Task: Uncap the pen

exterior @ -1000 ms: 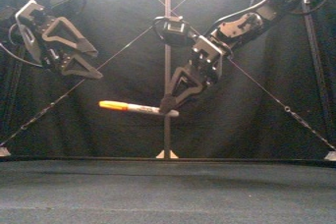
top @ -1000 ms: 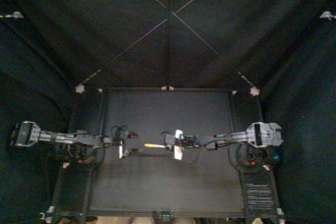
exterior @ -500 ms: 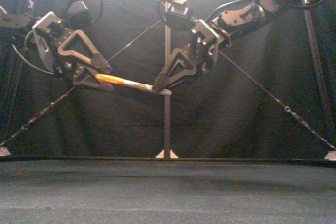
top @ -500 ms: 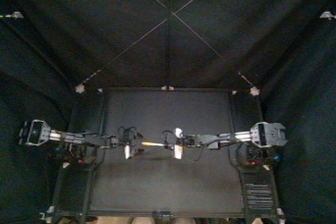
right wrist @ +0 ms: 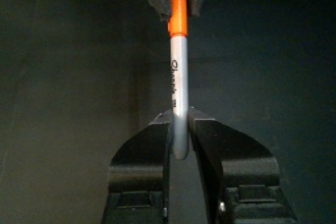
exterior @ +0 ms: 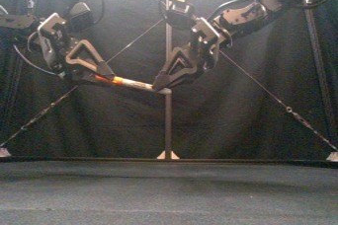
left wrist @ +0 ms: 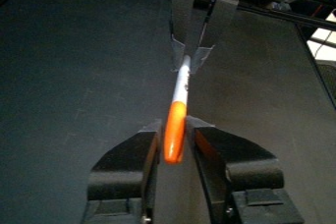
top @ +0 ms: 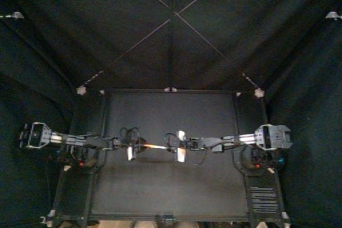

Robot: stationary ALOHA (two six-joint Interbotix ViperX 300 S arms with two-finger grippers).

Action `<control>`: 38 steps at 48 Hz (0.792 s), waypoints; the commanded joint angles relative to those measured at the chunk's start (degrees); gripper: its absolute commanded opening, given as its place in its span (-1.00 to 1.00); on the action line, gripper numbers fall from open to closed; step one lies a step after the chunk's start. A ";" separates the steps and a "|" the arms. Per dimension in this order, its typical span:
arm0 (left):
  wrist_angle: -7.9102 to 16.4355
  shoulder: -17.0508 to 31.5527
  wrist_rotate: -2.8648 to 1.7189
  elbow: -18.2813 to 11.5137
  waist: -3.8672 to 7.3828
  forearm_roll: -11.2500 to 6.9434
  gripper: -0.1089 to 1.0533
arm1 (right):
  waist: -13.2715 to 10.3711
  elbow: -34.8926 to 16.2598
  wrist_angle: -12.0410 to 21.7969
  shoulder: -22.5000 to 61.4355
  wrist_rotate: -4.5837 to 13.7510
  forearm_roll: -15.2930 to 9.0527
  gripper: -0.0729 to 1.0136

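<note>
The pen [exterior: 136, 84] hangs in the air above the table, nearly level, with an orange cap [exterior: 111, 79] and a pale grey barrel. My right gripper [exterior: 161, 90] is shut on the barrel's end, as the right wrist view shows [right wrist: 180, 130]. My left gripper [exterior: 102, 75] is closing on the orange cap [left wrist: 175, 130]. In the top view the pen [top: 151, 152] spans the gap between the left gripper [top: 130, 153] and the right gripper [top: 175, 152]. Cap and barrel are still joined.
The black table [top: 167, 192] lies well below the pen and both grippers. Black curtains close the back and sides.
My left gripper has come in from the left and is closing on the orange cap. The right gripper raised the pen a little and now holds still.
</note>
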 commanded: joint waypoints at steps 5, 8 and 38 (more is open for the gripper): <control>-0.53 -0.18 0.00 -1.23 -0.09 -0.09 0.18 | 0.18 -1.05 -0.53 -3.60 0.00 -0.53 0.10; -0.53 -0.18 0.00 -1.23 -0.18 0.00 0.16 | 0.09 -0.88 -0.53 -4.31 0.00 -0.79 0.10; -0.53 -3.87 0.18 -0.44 -0.18 0.09 0.15 | -0.26 5.10 -0.53 -10.20 0.44 -0.26 0.10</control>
